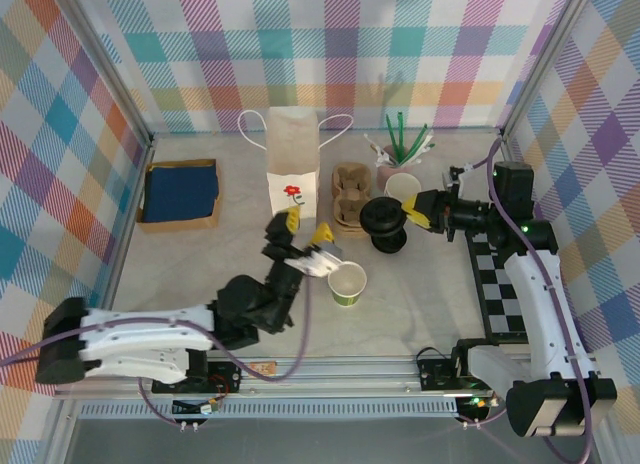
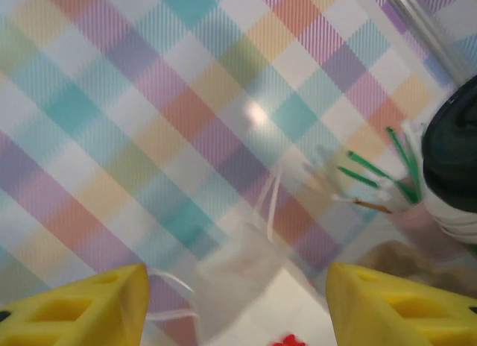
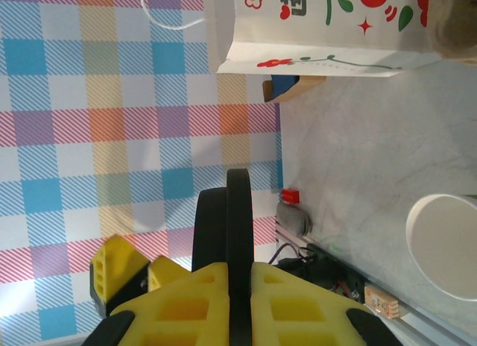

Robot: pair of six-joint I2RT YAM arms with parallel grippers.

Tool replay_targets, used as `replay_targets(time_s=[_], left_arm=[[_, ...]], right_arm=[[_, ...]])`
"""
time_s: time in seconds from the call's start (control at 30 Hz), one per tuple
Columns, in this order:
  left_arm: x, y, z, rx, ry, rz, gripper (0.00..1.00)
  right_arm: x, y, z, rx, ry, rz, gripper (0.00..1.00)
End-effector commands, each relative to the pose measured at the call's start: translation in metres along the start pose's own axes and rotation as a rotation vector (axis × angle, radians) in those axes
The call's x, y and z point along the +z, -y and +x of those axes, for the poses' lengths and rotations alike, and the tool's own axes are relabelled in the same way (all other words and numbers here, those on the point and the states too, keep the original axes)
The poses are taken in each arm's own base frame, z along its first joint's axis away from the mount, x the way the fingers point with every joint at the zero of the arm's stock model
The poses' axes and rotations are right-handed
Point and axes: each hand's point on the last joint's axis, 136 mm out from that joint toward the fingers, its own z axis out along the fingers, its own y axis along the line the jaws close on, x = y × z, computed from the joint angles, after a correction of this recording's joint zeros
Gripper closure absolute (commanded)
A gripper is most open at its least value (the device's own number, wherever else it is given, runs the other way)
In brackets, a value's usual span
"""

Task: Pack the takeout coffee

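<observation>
Toward the back of the table [image 1: 200, 264], the white paper bag [image 1: 293, 169] stands upright with its mouth up; its contents cannot be made out. Nearer the arm bases and to the bag's right, the green cup [image 1: 347, 284] stands upright, axis vertical, with no lid on and nothing visible inside. The left gripper [image 1: 306, 227] is moving high above the table, to the cup's far left, fingers spread and holding nothing; this arm is the nearer. The right gripper [image 1: 421, 216], farther off to the cup's far right, pinches a black lid [image 3: 238, 212] held roughly flat. Judgement: the lid must be carried flat above the rim before capping.
</observation>
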Motion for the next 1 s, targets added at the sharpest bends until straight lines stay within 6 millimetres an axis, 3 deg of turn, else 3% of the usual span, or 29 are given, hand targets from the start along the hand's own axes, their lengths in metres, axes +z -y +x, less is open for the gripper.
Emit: replay_targets(time_s=[0.0, 0.13, 0.2, 0.47, 0.67, 0.97], left_arm=[[0.0, -0.006, 0.057, -0.3, -0.243, 0.084, 0.37], [-0.005, -0.02, 0.081, -0.604, -0.336, 0.15, 0.37], [-0.007, -0.016, 0.087, -0.69, -0.372, 0.2, 0.37], [-0.009, 0.039, 0.112, -0.954, -0.547, 0.429, 0.37], [-0.005, 0.054, 0.126, -1.163, -0.564, 0.474, 0.38], [-0.009, 0.065, 0.147, -1.163, -0.629, 0.453, 0.39]], right_arm=[[-0.002, 0.006, 0.004, -0.029, 0.004, 0.002, 0.88], [0.0, 0.016, 0.012, -0.015, -0.008, -0.001, 0.87], [0.0, 0.02, 0.017, -0.008, -0.017, -0.006, 0.87], [0.021, 0.057, 0.046, 0.028, -0.066, 0.0, 0.86], [0.037, 0.08, 0.054, 0.013, -0.067, 0.012, 0.86], [0.053, 0.112, 0.054, 0.02, -0.071, 0.042, 0.85]])
